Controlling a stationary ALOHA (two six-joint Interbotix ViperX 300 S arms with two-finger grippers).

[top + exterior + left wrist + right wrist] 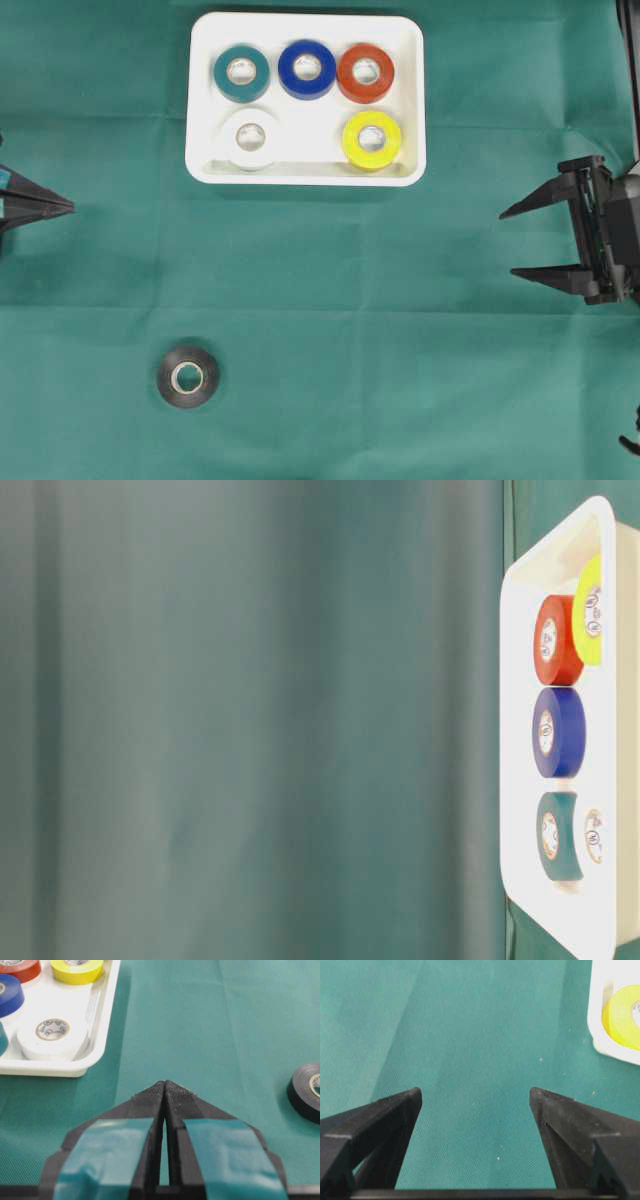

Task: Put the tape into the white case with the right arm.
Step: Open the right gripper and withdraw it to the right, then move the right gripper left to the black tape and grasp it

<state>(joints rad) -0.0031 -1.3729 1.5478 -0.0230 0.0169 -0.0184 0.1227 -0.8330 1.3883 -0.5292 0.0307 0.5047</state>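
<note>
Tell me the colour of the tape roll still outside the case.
Black, clearest in the overhead view.

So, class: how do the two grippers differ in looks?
The left gripper has pointed black fingers wrapped with teal-blue tape patches. The right gripper has plain matte black pointed fingers, unmarked, on a black boxy frame.

right gripper point(512, 243) sits at the right edge of the frame, jaws wide apart, holding nothing; left gripper point(70, 207) at the left edge, jaws pressed together.
</note>
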